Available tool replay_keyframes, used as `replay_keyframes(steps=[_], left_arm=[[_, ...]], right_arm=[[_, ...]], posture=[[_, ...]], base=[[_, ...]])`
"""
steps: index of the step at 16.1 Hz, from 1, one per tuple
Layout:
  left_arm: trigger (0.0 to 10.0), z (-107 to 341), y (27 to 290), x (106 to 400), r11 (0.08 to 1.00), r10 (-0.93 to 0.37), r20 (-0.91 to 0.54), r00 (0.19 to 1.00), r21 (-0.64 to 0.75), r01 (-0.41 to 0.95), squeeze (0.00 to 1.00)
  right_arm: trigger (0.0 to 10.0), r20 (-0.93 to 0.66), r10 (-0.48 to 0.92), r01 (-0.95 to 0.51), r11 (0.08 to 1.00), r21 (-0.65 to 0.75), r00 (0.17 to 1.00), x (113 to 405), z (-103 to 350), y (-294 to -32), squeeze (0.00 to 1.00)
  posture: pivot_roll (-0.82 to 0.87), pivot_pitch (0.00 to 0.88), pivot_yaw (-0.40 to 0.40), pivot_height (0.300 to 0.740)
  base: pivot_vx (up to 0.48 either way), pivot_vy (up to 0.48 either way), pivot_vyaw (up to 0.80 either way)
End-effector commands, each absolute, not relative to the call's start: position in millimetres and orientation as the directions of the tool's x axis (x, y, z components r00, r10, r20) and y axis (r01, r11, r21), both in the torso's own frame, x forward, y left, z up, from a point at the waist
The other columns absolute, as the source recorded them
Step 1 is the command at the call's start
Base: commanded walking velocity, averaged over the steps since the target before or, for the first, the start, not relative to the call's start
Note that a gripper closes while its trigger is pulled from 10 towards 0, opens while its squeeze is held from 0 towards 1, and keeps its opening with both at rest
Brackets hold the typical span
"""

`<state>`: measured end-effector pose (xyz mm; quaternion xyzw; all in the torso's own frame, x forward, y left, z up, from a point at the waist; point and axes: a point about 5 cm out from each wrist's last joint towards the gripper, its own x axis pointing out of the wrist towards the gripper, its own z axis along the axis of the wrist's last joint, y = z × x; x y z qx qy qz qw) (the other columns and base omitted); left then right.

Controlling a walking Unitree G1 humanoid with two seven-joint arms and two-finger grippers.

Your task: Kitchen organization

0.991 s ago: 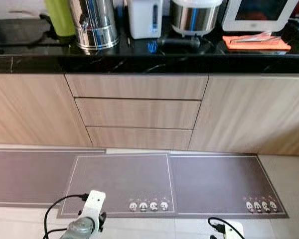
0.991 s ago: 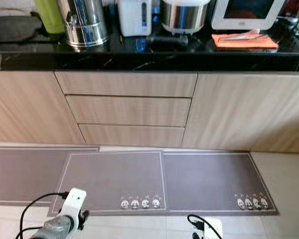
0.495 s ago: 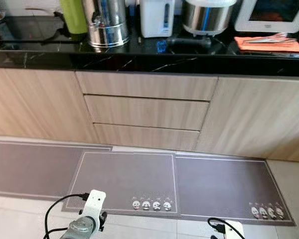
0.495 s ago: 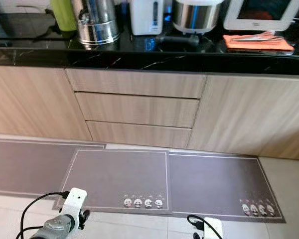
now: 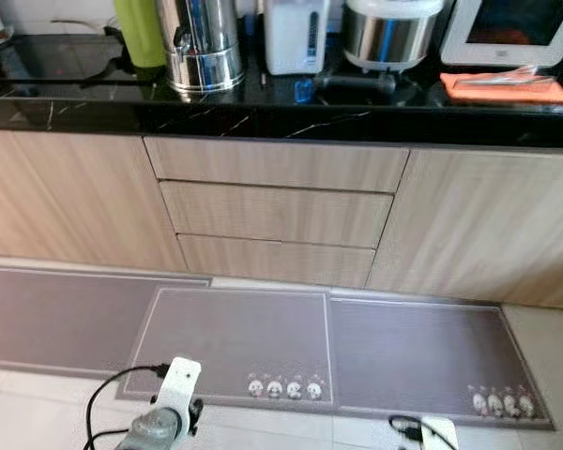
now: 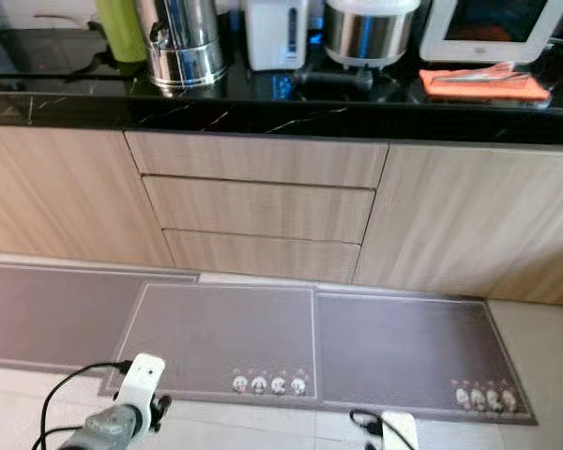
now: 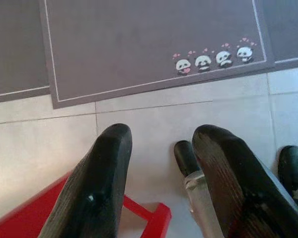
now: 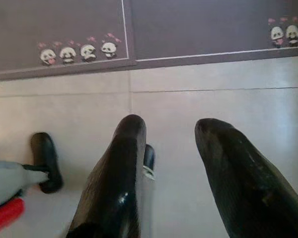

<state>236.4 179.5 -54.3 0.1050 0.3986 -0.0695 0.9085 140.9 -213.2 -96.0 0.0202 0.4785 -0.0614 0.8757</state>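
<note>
The black desk [image 5: 291, 120] is running across the far side of the scene above three wooden drawers [image 5: 277, 214], and it is carrying the things the organizing likely concerns: a steel urn [image 5: 202, 42] and a green bottle [image 5: 139, 30] toward its left end, a white kettle [image 5: 295, 34] and a rice cooker [image 5: 390, 30] near its middle, and an orange cloth [image 5: 505, 86] toward its right end, all lined up along the back. In front of the desk, the grey panda mats [image 5: 235, 342] are lying flat on the floor, probably to catch spills. Both arms are hanging idle well short of the desk, the left gripper [image 7: 161, 148] and the right gripper [image 8: 171, 136] each pointing at the tiled floor with fingers apart and holding nothing, probably because the robot is not yet within reach.
</note>
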Motion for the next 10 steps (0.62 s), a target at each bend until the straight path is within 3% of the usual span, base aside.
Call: replay_keyframes(steps=[1,10], left_arm=[[10.0,-56.5,184.2,232.8,0.969,-0.028,-0.752,0.658,0.141,0.203,0.00],[10.0,-56.6,184.1,232.7,0.970,-0.028,-0.752,0.658,0.139,0.200,0.00]], right_arm=[[10.0,-0.832,-0.088,0.138,0.990,-0.014,0.548,145.5,-94.4,-212.1,0.00],[10.0,-0.832,-0.090,0.129,0.991,-0.023,0.547,145.7,-94.3,-212.5,0.00]], posture=[[0.01,0.000,0.004,0.740],[0.01,0.000,0.004,0.740]], base=[[0.247,0.000,0.45],[0.250,0.000,0.00]])
